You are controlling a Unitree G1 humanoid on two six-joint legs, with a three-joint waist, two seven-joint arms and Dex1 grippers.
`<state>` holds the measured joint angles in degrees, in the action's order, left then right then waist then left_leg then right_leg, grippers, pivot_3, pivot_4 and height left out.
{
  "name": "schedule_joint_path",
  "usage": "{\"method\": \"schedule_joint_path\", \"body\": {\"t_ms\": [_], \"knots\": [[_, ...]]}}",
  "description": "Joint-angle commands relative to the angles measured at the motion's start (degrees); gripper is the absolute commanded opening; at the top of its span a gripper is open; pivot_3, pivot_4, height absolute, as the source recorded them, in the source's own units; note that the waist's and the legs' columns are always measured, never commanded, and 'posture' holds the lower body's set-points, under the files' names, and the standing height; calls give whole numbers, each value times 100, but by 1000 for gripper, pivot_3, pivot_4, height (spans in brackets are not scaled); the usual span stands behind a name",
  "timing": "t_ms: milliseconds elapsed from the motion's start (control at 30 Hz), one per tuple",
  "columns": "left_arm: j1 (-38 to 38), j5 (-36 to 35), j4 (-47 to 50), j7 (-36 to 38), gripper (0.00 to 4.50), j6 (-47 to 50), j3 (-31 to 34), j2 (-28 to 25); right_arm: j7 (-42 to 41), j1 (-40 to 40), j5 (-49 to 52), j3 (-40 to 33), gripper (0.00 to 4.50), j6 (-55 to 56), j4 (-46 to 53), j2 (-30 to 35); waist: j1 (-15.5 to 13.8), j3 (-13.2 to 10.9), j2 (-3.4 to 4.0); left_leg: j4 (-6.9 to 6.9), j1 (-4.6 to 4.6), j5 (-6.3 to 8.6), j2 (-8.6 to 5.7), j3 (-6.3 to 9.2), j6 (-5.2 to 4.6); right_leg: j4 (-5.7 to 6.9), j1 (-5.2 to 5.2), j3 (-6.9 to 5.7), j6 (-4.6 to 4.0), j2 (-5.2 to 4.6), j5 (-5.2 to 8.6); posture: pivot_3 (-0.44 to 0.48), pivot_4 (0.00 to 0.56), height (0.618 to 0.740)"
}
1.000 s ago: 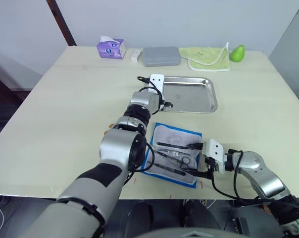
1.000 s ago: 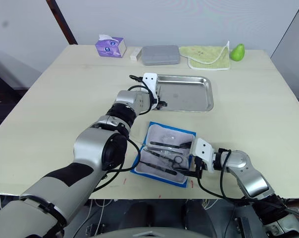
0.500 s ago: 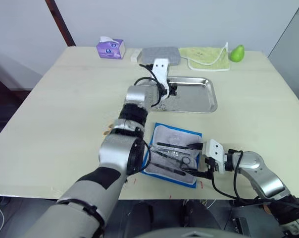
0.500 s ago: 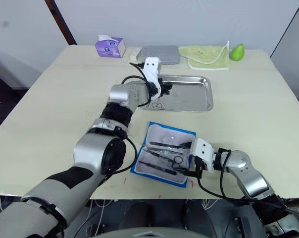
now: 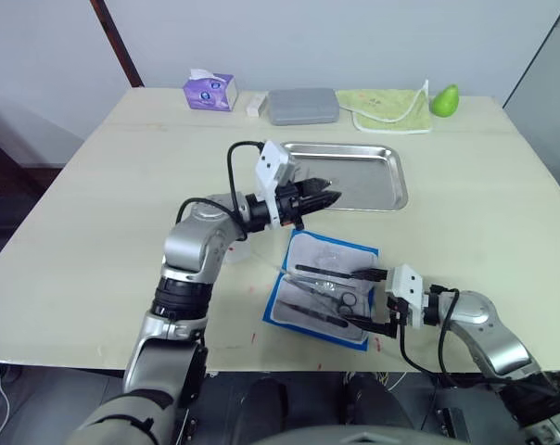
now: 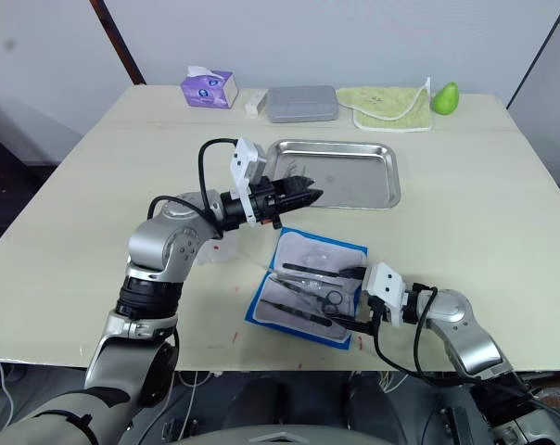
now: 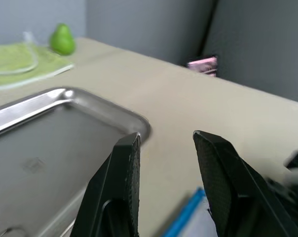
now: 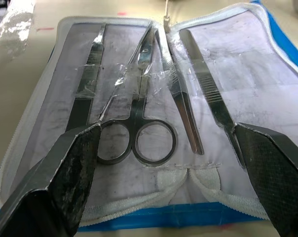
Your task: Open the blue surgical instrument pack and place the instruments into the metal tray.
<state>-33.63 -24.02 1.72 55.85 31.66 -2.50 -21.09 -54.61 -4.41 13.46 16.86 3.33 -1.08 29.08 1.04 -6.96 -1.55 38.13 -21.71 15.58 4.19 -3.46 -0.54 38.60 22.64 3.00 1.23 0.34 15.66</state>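
Lying open on the near part of the table, the blue surgical instrument pack point(image 5: 324, 289) shows its pale lining, with the instruments point(image 8: 139, 94) inside it: ring-handled scissors, forceps and tweezers, side by side under what looks like clear film. The metal tray point(image 5: 350, 175) sits just beyond the pack, and already holds metal instruments at its left end, partly hidden by the left gripper in the head views. The right gripper point(image 5: 375, 301) rests at the pack's right edge, its fingers point(image 8: 65, 168) spread wide to either side of the tool handles and holding nothing. The left gripper point(image 5: 324, 197) hovers above the tray's near-left corner, its fingers a narrow gap apart and empty.

The main risk, in my judgement, is the film: if a tool is pulled while still tucked under it, the whole pack may drag or lift with it. The tools also lie close together, so a wide closing grip could catch two at once or nudge the scissors askew. Thin, flat steel may slip from the pads on the carry to the tray.
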Motion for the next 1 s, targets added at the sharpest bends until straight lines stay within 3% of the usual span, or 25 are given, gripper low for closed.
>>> {"method": "schedule_joint_path", "body": {"t_ms": [33, 333, 500, 533, 600, 633, 867, 1000], "knots": [[49, -151, 130, 518, 1816, -390, 14, -242, 84, 312, -542, 254, 4500, -67, -953, 21, 0, 1, -1, 0, 0, 0, 0, 1, 0, 0, 0, 0, 0, 0, 0, 0, 150, 736], [526, -563, -380, 2407, 1816, -1065, 167, -1229, -54, 353, -550, 240, 4500, 442, -1365, 32, -12, 36, -56, -1, 3, 0, 2, 1, -1, -1, 0, -3, -7, -1, 4, 0, 150, 736], [787, -643, -801, 3391, 2922, -1255, 405, -2160, -113, 308, -547, 220, 4500, 510, -1445, 59, -24, 36, -56, -2, 3, 1, 4, 1, -1, -2, 1, -9, -26, -6, 15, 0, 150, 736], [825, -630, -887, 3521, 3492, -1289, 476, -2348, -129, 300, -538, 210, 4500, 520, -1450, 65, -24, 34, -53, -2, 2, 1, 4, 2, -1, -1, 1, -10, -28, -7, 16, 0, 150, 736], [885, -630, -1034, 3640, 3976, -1397, 538, -2631, -143, 286, -524, 194, 4500, 538, -1466, 67, -26, 35, -54, -3, 1, 1, 5, 4, -1, -1, 3, -15, -33, -9, 19, 0, 150, 736], [915, -665, -1100, 3661, 4475, -1446, 540, -2757, -145, 282, -519, 187, 4500, 545, -1474, 65, -34, 37, -57, -4, 1, 1, 6, 5, -1, -2, 3, -15, -33, -11, 20, 0, 150, 736], [978, -783, -1346, 3665, 4475, -1830, 339, -3270, -190, 269, -486, 102, 4500, 573, -1502, 87, -53, 38, -61, -4, 0, 1, 5, 21, -1, -5, 4, -34, -34, -33, 21, 0, 150, 736], [721, -475, -1379, 3576, 4475, -2112, 223, -3062, -196, 219, -486, 74, 4500, 581, -1555, 72, -76, 39, -62, -3, -2, 1, 3, 16, -1, -5, 4, -35, -35, -34, 22, 0, 150, 736]]}}
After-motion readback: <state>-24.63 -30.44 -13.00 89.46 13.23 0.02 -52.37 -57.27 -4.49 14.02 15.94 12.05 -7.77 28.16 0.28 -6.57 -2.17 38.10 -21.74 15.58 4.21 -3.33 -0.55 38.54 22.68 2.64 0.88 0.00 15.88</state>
